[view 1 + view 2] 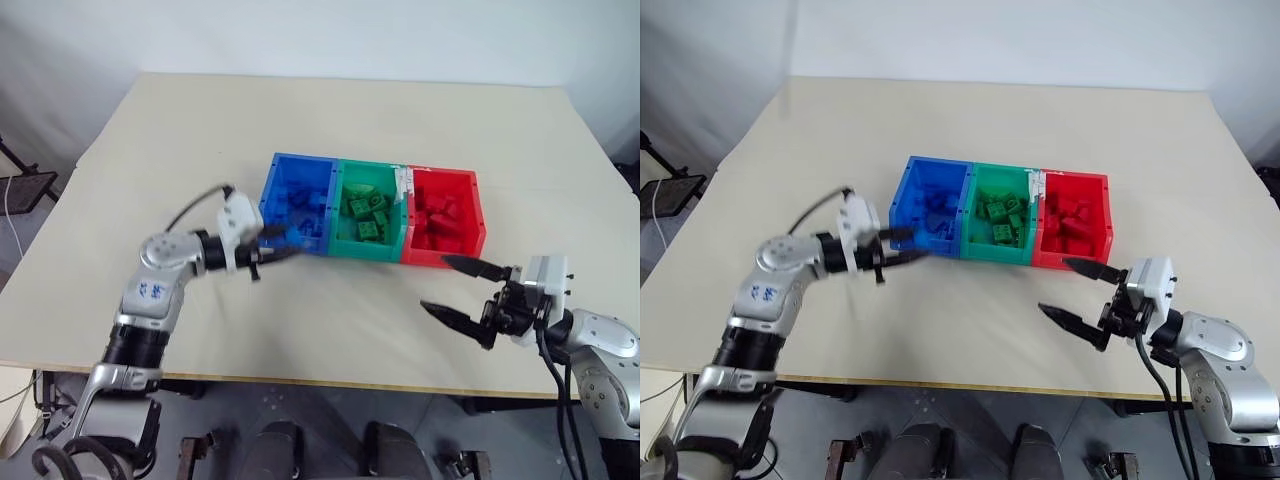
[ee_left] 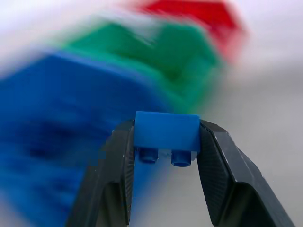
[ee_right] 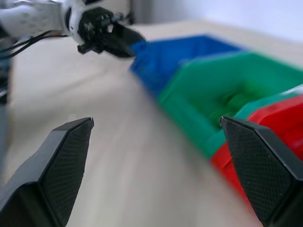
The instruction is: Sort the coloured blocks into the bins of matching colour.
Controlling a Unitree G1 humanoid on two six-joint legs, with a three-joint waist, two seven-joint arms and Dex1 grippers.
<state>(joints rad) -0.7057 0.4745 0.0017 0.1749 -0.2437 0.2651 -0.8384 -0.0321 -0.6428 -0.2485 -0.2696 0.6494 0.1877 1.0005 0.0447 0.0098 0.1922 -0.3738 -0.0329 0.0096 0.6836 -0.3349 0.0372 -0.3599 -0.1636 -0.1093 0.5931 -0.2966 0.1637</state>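
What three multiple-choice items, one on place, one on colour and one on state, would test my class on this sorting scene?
1. Where is the green bin?
A. between the blue bin and the red bin
B. at the left end of the row
C. apart from the other two

2. What colour is the block in the left gripper?
A. red
B. green
C. blue

3. How is the right gripper?
A. shut on a block
B. open and empty
C. shut and empty

Answers:
1. A: the blue bin joins it on one side, the red bin on the other.
2. C: the left wrist view shows a blue studded block between the jaws.
3. B: its jaws stand wide apart with nothing between them.
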